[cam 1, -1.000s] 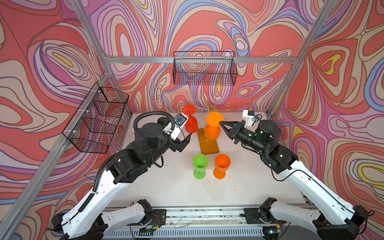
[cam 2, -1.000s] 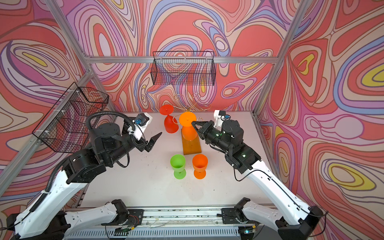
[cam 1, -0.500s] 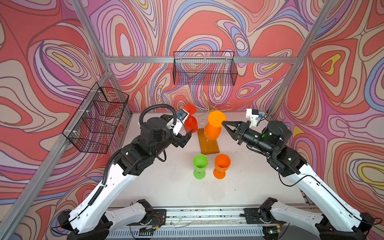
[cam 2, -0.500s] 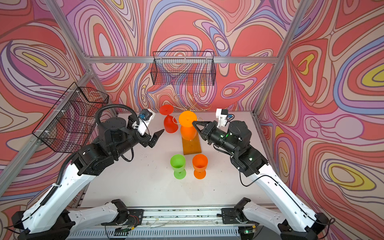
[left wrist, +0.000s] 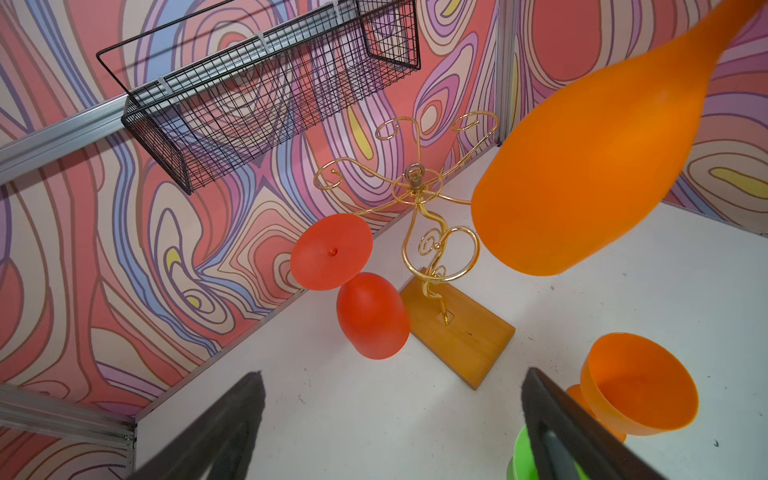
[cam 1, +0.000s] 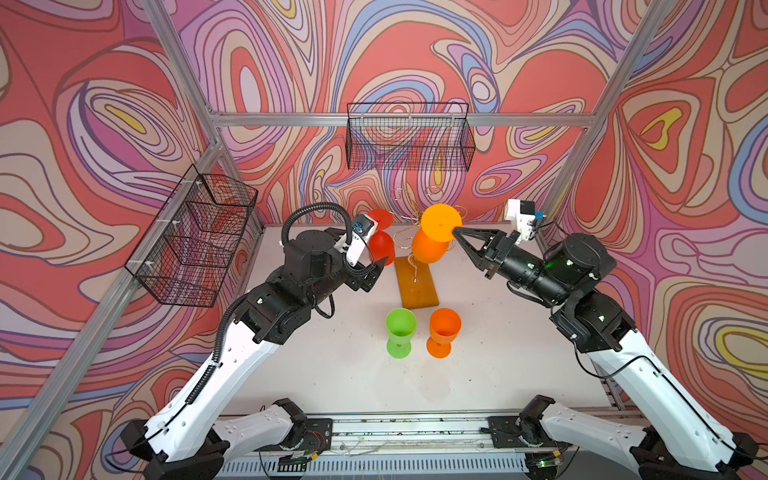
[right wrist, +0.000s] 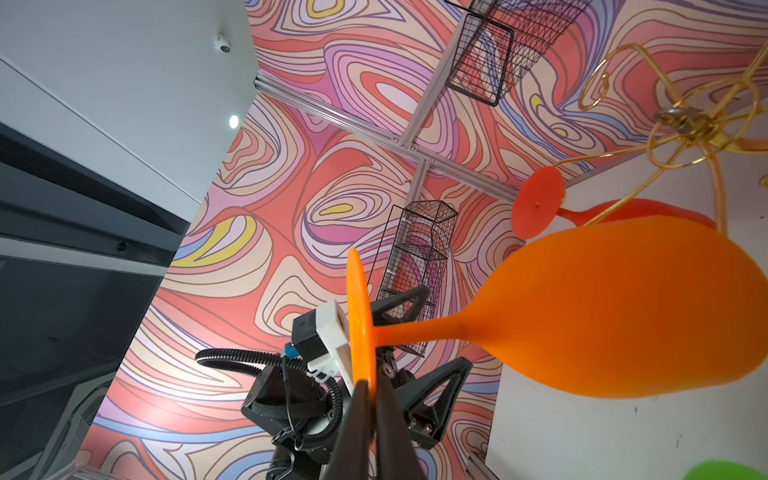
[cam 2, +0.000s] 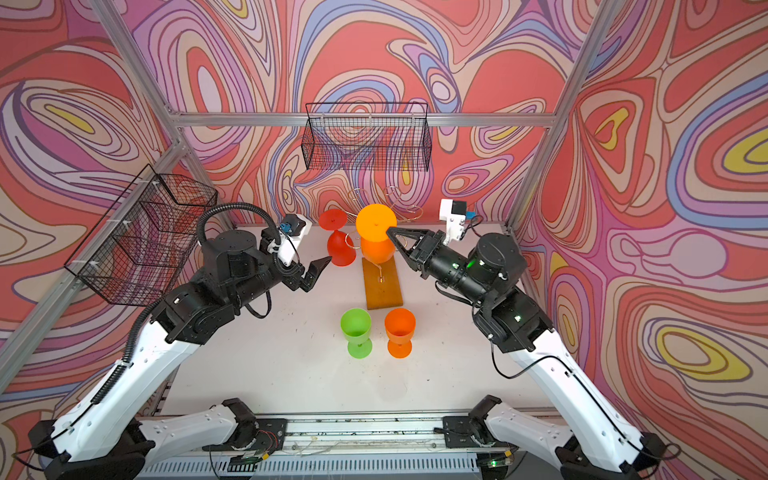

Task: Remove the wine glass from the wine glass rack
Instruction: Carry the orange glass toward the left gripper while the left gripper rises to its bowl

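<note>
The right gripper (right wrist: 370,384) is clamped on the foot rim of the upturned orange wine glass (cam 1: 430,249), likely leaving its stem free to slide off the wine glass rack (left wrist: 419,195) just beside it, while the left gripper (left wrist: 390,378), jaws apart, faces 1 red glass (left wrist: 372,316) hanging there.

The wine glass rack (cam 1: 417,282) stands mid-surface, toward the back. One inverted wine glass (cam 1: 381,245) hangs at its left; a second inverted glass (cam 1: 430,247) is over its base, foot pinched in the right tool (cam 1: 455,230). An upright glass (cam 1: 400,332) and another upright glass (cam 1: 444,331) stand side by side in front.
</note>
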Robot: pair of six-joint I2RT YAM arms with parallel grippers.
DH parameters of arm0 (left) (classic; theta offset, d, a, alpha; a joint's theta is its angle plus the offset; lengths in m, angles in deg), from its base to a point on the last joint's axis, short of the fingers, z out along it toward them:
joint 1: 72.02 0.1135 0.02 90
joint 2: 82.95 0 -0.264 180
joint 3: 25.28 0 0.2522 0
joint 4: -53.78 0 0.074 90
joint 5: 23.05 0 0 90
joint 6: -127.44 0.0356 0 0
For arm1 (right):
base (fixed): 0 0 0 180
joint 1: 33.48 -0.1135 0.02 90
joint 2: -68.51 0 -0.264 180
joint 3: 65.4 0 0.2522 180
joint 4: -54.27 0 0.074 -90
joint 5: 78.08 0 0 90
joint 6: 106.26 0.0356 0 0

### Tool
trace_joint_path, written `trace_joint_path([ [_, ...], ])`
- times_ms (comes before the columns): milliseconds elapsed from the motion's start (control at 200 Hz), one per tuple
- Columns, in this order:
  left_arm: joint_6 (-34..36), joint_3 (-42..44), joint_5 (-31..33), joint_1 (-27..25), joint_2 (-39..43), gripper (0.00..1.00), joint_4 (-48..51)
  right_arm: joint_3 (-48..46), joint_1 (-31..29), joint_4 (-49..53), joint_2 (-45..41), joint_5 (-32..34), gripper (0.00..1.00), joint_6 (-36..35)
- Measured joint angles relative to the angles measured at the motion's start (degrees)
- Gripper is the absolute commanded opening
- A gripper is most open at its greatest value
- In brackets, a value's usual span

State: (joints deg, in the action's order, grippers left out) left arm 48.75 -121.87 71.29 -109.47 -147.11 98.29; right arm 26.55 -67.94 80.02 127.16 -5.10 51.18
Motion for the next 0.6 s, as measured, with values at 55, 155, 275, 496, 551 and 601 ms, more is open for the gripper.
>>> trace_joint_path([
  [55, -0.33, 0.13, -0.39, 0.13, 0.02, 0.96, -0.24, 0.63, 0.00, -0.39, 0.02, -0.02, 0.00, -0.57],
  [155, -0.90, 0.68, -1.62, 0.35, 0.20, 0.96, -0.98, 0.92, 0.00, -1.97, 0.02, 0.00, 0.00, -1.40],
  [275, -2.21, 2.23, -5.14, 1.27, 1.03, 0.96, -2.58, 0.87, 0.00, -5.42, 0.44, -0.35, 0.00, -1.95],
  [496, -9.62, 9.42, -21.16, 10.75, 5.09, 0.96, -11.61, 1.44, 0.00, -13.60, 3.06, -2.84, 0.00, -2.51],
  [551, -12.70, 11.41, -26.21, 13.84, 5.75, 0.96, -15.63, 1.64, 0.00, -15.56, 3.74, -3.65, 0.00, -2.64],
  [601, -15.93, 13.22, -31.21, 16.48, 5.99, 0.96, -20.09, 1.73, 0.00, -17.27, 4.15, -4.35, 0.00, -2.69],
])
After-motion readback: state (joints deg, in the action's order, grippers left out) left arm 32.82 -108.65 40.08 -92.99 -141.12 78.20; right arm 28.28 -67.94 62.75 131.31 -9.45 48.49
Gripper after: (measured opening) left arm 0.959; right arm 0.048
